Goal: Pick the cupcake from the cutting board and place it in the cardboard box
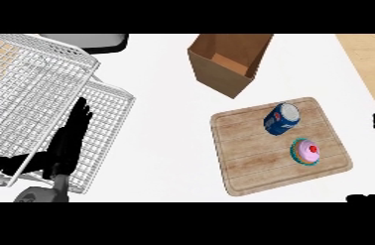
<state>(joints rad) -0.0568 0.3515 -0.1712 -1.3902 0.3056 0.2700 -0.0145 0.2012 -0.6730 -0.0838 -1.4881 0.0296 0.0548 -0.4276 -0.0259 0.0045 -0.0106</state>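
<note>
The cupcake (306, 152), with pink frosting, a red cherry on top and a teal wrapper, sits on the right part of the wooden cutting board (249, 164), toward its near side. No hand touches it. Just beyond it, on the far part of the same board, stands a blue soda can (282, 119) upright, its silver top facing up; can and cupcake are near each other but apart.

The board rests on the white desk (168, 140), right of centre. Farther off, past the board's far edge, stands the cardboard box (219, 73), open at the top and leaning, with its brown inside showing.

On the left side of the desk is a white wire rack (44, 90). The left hand (73, 135) shows over the rack's near right part, black fingers straight and pointing away, open and holding nothing.

At the near right corner only a small black bit of the right hand (360, 198) shows; I cannot tell whether it is open or closed.
</note>
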